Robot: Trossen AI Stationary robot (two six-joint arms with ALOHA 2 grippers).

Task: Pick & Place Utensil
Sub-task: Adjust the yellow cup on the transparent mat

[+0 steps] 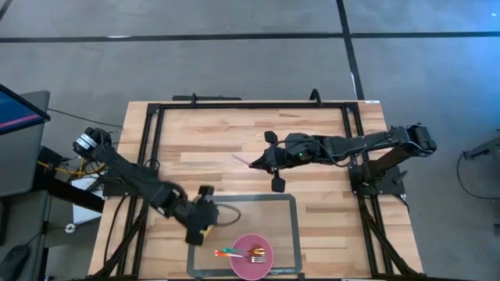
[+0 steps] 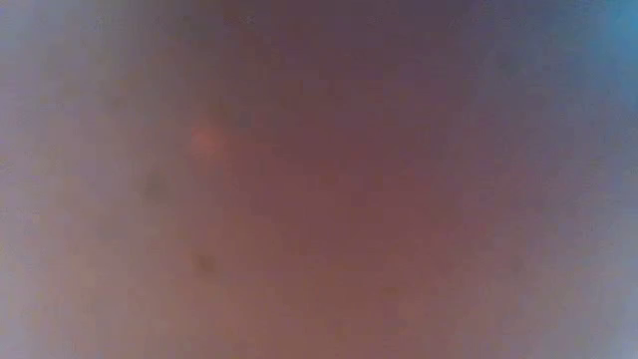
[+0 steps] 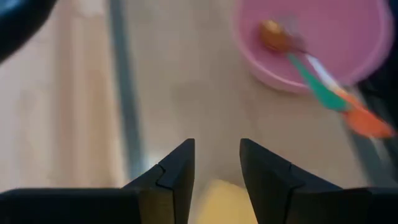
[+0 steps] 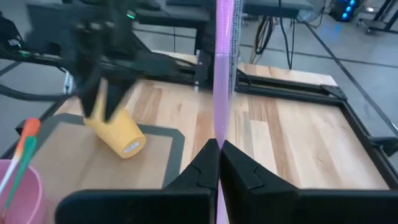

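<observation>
My right gripper (image 1: 264, 165) hovers over the middle of the wooden table, shut on a thin pink utensil (image 4: 224, 68). My left gripper (image 1: 205, 226) is over the grey mat (image 1: 266, 215) at the near side, its fingers (image 3: 180, 180) part open and empty above a yellow cup (image 4: 121, 135). The cup also shows in the left wrist view (image 3: 219, 202). A pink bowl (image 1: 242, 268) stands on the mat's near edge. It holds a fork and a green-and-orange-handled utensil (image 3: 323, 93) that sticks out over the rim. The low view is covered and shows only blur. My left gripper has nothing between its two fingers, coming from above at a slant. The cup lies on its side on the mat. My right gripper pinches the pink utensil's handle (image 4: 219, 134) between its two shut fingers. The utensil runs on past the fingertips along the fingers, toward the table's left side, clear of the table.
Black frame rails (image 1: 250, 105) run around the table top. Bare wood lies between the mat and the far rail. The right arm (image 1: 367, 143) reaches in from the right edge, the left arm (image 1: 133, 176) from the left.
</observation>
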